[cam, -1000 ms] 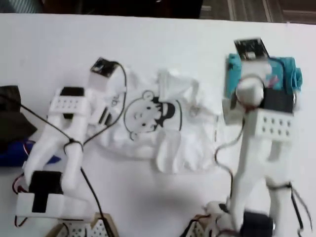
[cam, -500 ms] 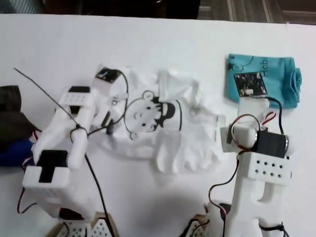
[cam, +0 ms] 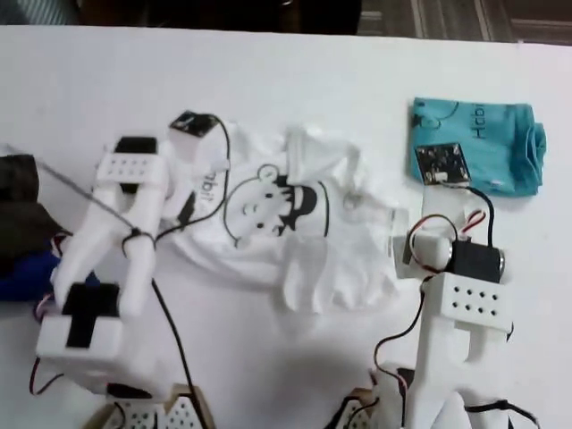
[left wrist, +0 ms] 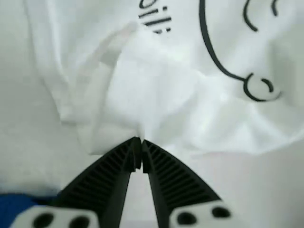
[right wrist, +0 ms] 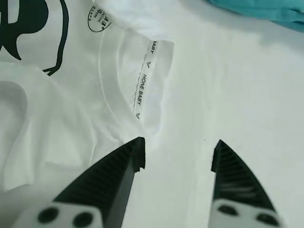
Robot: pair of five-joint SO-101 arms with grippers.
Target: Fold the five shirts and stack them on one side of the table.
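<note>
My right arm has drawn back off the teal shirt [cam: 474,147] over the last second and now sits at the right edge of the white shirt [cam: 286,223]. The left arm has shifted only a little along that shirt's left edge.

The white shirt lies spread and rumpled in the middle of the table [cam: 286,54], printed face up, with one flap turned over on its near side. My left hand [left wrist: 137,145] is closed at the shirt's left edge, and fabric bunches right at its tips, so I take it to be pinching a fold of cloth. My right hand [right wrist: 179,149] is spread wide above bare table just beside the neck-label end of the white shirt, touching nothing.

The teal shirt lies folded, to the right of the white shirt and farther from me. A dark garment [cam: 18,197] and a blue one [cam: 22,273] wait to the white shirt's left.

I judge that I am early in folding the second shirt. Next, the right hand has to come onto the collar edge and close there. Then both hands can lift and carry together, keeping the cloth taut.
</note>
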